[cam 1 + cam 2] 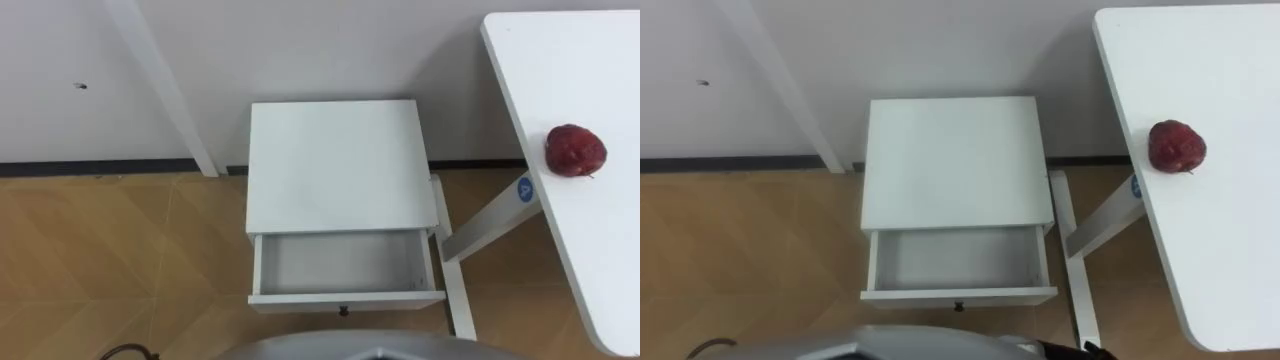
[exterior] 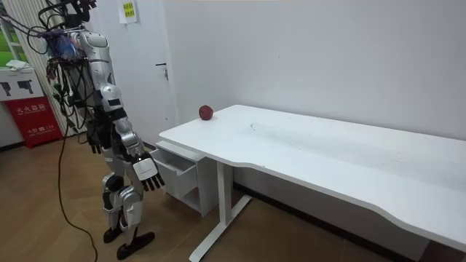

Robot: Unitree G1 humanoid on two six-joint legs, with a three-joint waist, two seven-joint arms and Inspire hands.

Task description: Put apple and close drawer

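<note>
A dark red apple (image 1: 575, 150) lies near the left edge of the white table (image 1: 590, 70), to my right. In front of me a small white cabinet (image 1: 338, 165) stands against the wall. Its top drawer (image 1: 345, 262) is pulled out and nothing lies inside. In the room view I stand facing the cabinet (image 2: 178, 171) with both arms hanging. My right hand (image 2: 145, 173) is low beside the drawer, fingers relaxed and holding nothing. My left hand (image 2: 95, 140) hangs at my far side.
The table's white leg and foot (image 1: 470, 240) run just right of the cabinet. A white door frame (image 1: 165, 90) slants down the wall to the left. Wooden floor (image 1: 110, 260) lies left of the cabinet. A red stand (image 2: 33, 116) sits behind me.
</note>
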